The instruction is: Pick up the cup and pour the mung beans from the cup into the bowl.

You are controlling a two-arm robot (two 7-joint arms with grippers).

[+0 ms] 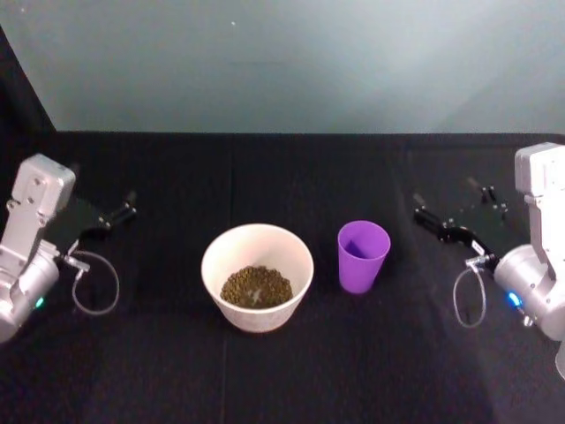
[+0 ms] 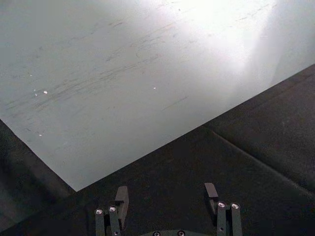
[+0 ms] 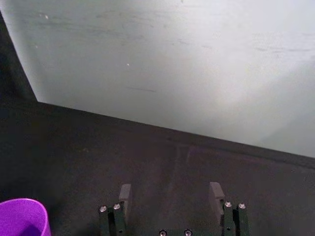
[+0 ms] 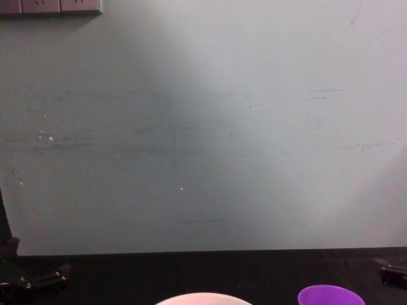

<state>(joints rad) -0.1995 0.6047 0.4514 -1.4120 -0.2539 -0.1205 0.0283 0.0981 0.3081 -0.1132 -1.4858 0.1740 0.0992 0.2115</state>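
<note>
Right hand (image 1: 424, 215) open, empty, right of purple cup (image 1: 362, 255); left hand (image 1: 124, 212) open; beans (image 1: 256, 286) in bowl (image 1: 214, 265).

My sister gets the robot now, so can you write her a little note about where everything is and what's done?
Left gripper: open, empty, parked at the table's left.
Right gripper: open, empty, parked at the right, apart from the cup.
Cup: upright on the black table, looks empty, just right of the bowl.
Bowl: centre, holding the mung beans.
Done: beans are in the bowl.
Left: apparently nothing.
</note>
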